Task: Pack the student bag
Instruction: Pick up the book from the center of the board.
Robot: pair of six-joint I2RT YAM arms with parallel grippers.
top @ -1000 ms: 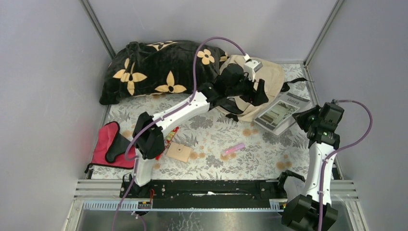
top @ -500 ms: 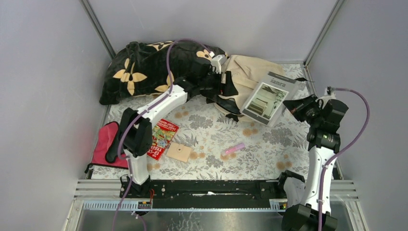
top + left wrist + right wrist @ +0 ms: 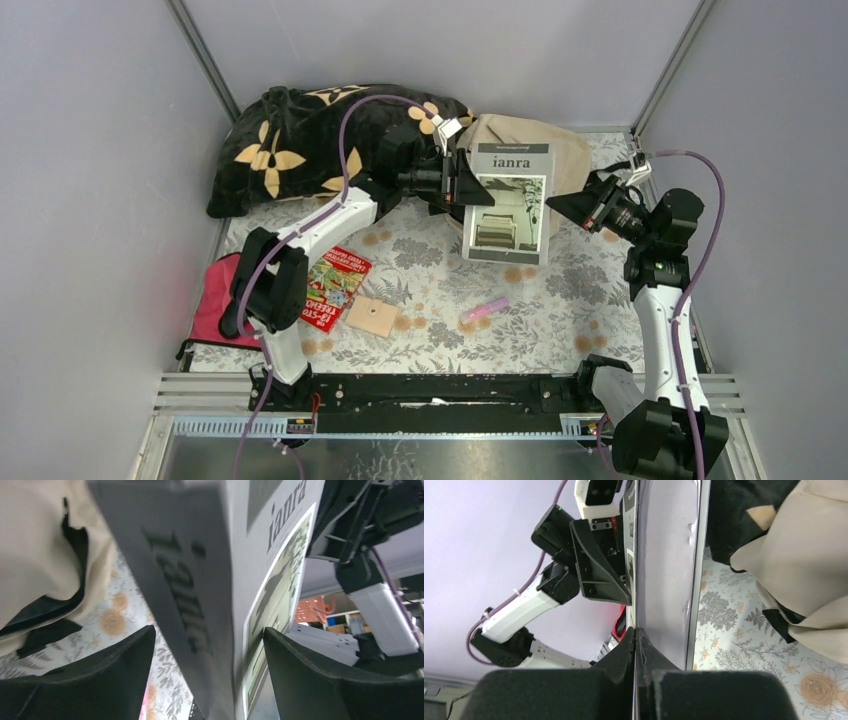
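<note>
Student bag (image 3: 550,150): beige fabric with black trim, slumped at the far edge of the counter (image 3: 560,320).
Book (image 3: 508,205): grey cover titled "ianra", held off the counter just in front of the bag, its top edge overlapping the bag in the top view.
Right end effector (image 3: 556,205): to the bag's near right, clamped tight on the book's right edge.
Left end effector (image 3: 468,185): to the bag's near left, fingers (image 3: 100,680) spread wide on either side of the book's spine, gripping nothing.
Pillow (image 3: 320,140): black with flower pattern, against the bag's left side.
Red booklet (image 3: 338,285): flat, well to the bag's near left.
Beige wallet (image 3: 373,317): just beside the booklet, on the side nearer the bag.
Pink stick (image 3: 485,309): well in front of the bag.
Red pouch (image 3: 215,300): farthest from the bag, beyond the booklet.
</note>
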